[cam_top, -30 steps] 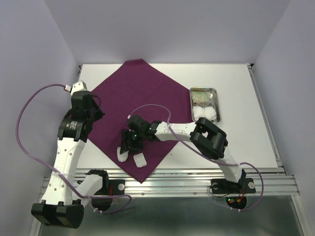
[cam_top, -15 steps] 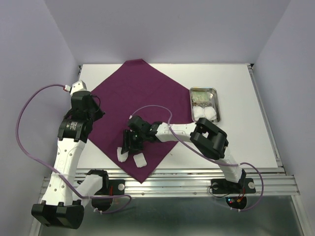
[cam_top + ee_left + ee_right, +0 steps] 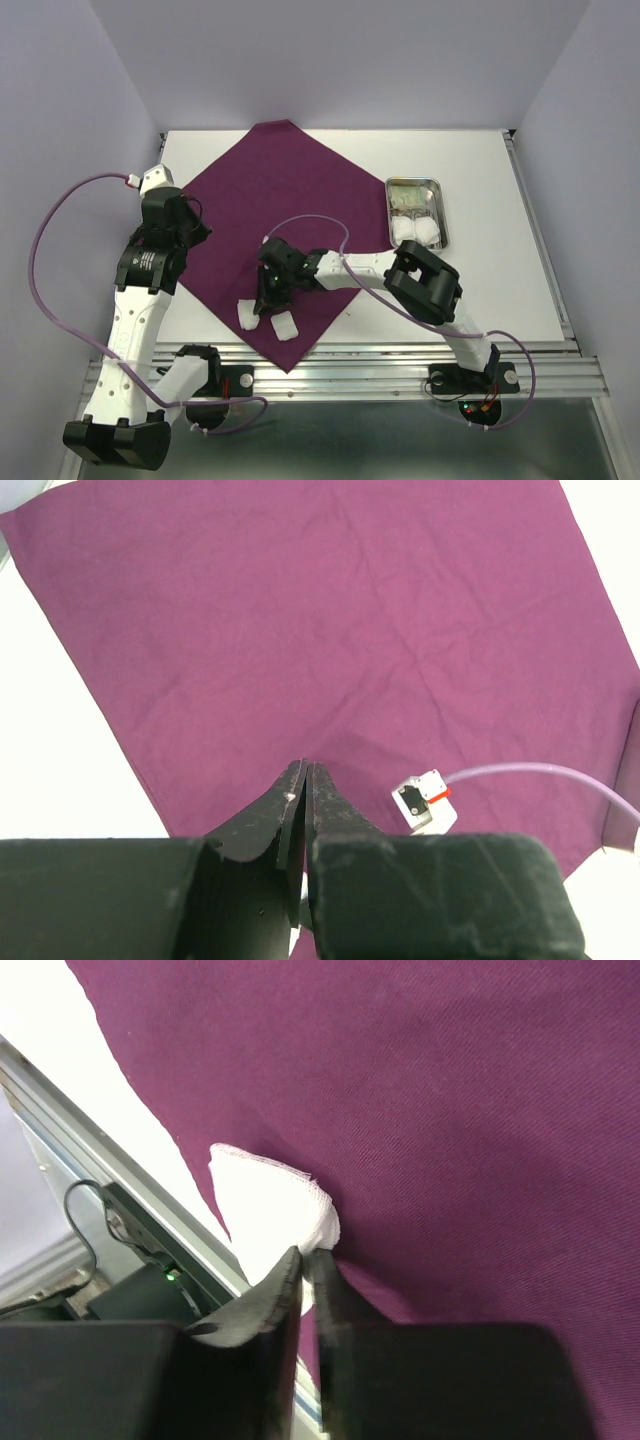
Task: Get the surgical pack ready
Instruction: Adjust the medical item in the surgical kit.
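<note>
The surgical pack, a large deep-purple cloth [image 3: 270, 190], lies spread as a diamond on the white table. Two white gauze pads rest on its near corner, one at the left [image 3: 246, 316] and one beside it [image 3: 285, 327]. My right gripper [image 3: 263, 303] is down at the left pad, and in the right wrist view its fingertips [image 3: 308, 1256] are pinched shut on the edge of that gauze pad [image 3: 268, 1222]. Over the cloth's left side [image 3: 330, 630] my left gripper [image 3: 198, 230] hangs with its tips [image 3: 304, 768] shut on nothing.
At the right of the table stands a small steel tray [image 3: 440, 192] holding white gauze pads [image 3: 417, 231] and a pale packet [image 3: 405, 195]. The table's metal front rail [image 3: 350, 365] runs close behind the cloth's near corner. The right arm's purple cable [image 3: 300, 220] loops over the cloth.
My right gripper has closed from wide open onto the left gauze pad, shifting slightly toward it. The left arm has barely moved.
</note>
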Robot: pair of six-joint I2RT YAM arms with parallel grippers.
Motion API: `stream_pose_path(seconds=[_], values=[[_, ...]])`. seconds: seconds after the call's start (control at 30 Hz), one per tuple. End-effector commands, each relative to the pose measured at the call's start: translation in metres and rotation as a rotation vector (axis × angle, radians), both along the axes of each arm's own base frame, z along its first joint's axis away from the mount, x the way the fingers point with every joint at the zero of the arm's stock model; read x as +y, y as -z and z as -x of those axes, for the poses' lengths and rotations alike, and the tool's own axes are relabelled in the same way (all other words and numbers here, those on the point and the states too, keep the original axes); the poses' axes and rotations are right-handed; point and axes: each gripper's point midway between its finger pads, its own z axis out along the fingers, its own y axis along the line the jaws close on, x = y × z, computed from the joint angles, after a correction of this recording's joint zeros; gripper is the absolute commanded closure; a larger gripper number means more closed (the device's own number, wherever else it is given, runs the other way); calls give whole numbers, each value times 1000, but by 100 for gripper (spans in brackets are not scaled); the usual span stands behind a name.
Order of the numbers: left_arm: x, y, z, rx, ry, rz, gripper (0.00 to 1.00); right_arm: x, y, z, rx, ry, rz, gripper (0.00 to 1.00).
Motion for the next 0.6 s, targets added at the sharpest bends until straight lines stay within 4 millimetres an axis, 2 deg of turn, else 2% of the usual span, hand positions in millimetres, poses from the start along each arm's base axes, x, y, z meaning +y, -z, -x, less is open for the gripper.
stream_pose_path(seconds=[0.0,0.07,0.17,0.2,0.33,0.57], values=[[8,-5,0,-30,-38,-13,85,15,-27,-10,-113,-39,-48,94],[8,-5,-1,-31,-36,-11,85,13,-36,-15,-170,-63,-40,99],[7,-6,-2,-35,-32,-8,85,9,-46,-16,-216,-90,-41,99],[7,-6,-2,-34,-32,-8,85,5,-56,-19,-233,-104,-56,99],[8,-3,-3,-31,-35,-13,85,-14,-65,-17,-191,-147,-76,99],[5,1,-7,-24,-26,-5,85,-40,-70,10,-136,-244,-105,99]])
